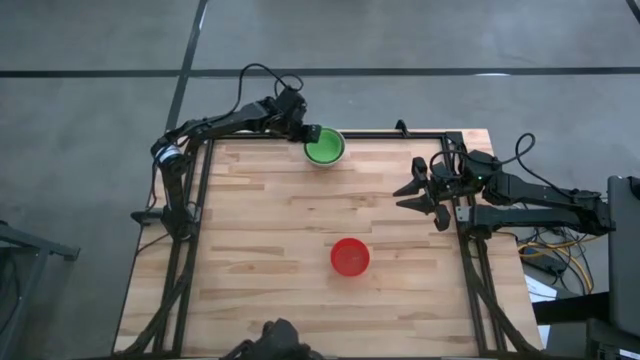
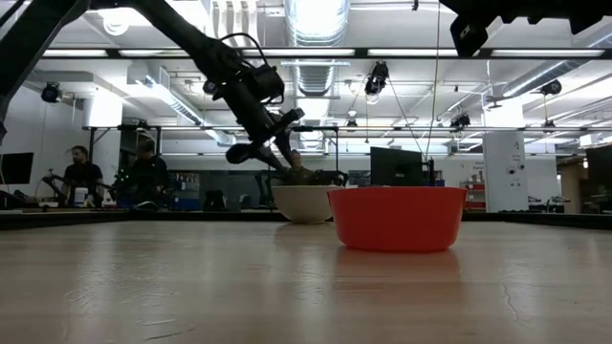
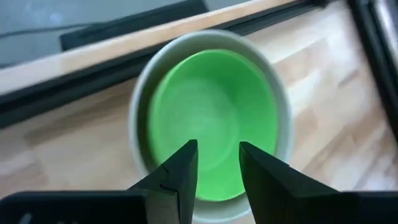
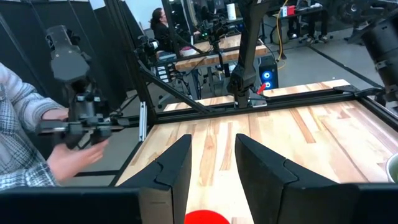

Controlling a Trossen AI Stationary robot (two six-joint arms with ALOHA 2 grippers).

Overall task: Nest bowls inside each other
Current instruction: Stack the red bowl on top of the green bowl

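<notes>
Hovering over the nested bowls at the table's far edge, the left gripper has its fingers parted, holding nothing; green sits inside white directly below its tips. Risk: the stack lies close to that edge, so a careless nudge may push it off. The red bowl stands well apart, mid-table, nearer the right gripper, which waits open and empty at the right edge.
</notes>
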